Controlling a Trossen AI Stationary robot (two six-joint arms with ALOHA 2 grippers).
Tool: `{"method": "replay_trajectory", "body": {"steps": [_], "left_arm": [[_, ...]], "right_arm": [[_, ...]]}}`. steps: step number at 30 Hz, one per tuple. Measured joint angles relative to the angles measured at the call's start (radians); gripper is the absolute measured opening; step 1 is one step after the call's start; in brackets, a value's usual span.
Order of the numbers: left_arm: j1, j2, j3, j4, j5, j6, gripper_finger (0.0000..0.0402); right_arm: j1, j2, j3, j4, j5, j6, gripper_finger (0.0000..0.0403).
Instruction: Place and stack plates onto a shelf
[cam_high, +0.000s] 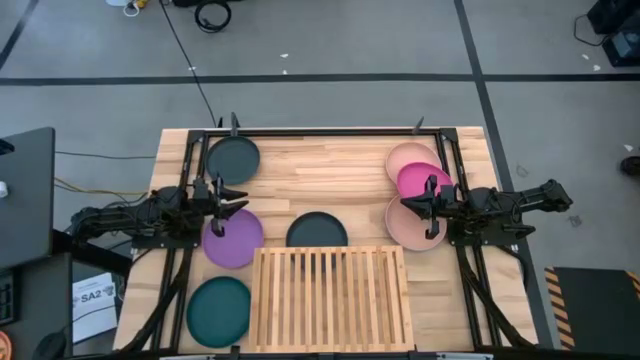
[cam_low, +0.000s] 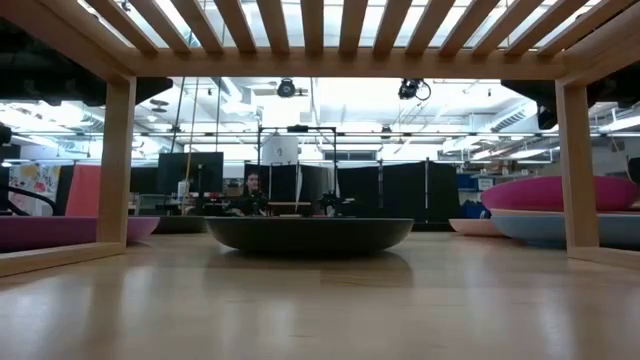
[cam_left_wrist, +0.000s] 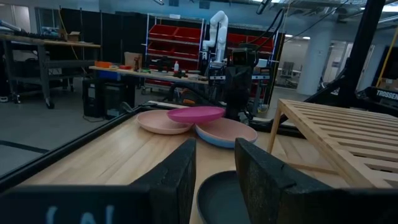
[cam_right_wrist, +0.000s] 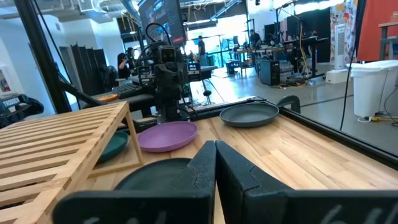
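1. The left gripper (cam_high: 232, 203) hangs over the left side of the table, above the far edge of the purple plate (cam_high: 233, 238). In its wrist view its two dark fingers (cam_left_wrist: 180, 180) stand slightly apart, with a narrow gap between them, and hold nothing.
2. The right gripper (cam_high: 418, 204) hangs over the right side of the table, above the cluster of pink plates. In its wrist view its fingers (cam_right_wrist: 202, 174) are pressed together with only a thin seam between them, and nothing is pinched there.
3. Under the right gripper, the magenta plate (cam_high: 424, 180) lies partly on top of two pale pink plates: one farther back (cam_high: 408, 157) and one nearer the shelf (cam_high: 410, 222), whose underside looks bluish in the left wrist view.
4. A dark grey plate (cam_high: 317, 231) lies at the table's middle, touching or just beside the far edge of the shelf (cam_high: 331, 296). In the low view it sits flat on the tabletop beyond the shelf's legs.
5. Another dark grey plate (cam_high: 232, 159) lies at the far left corner, well apart from the rest.
6. A teal plate (cam_high: 218, 309) lies at the near left, just beside the shelf's left edge.
7. The shelf stands at the near middle of the table (cam_high: 330, 165); its slatted top carries no plate.
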Motion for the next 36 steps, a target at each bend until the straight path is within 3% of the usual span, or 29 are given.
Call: {"method": "replay_trajectory", "body": {"steps": [25,36], "left_arm": [[0.000,0.000,0.000,0.000,0.000,0.000,0.0116],[0.000,0.000,0.000,0.000,0.000,0.000,0.0116]], "right_arm": [[0.000,0.000,0.000,0.000,0.000,0.001,0.0013],[0.000,0.000,0.000,0.018,0.036,0.077,0.0022]]}}
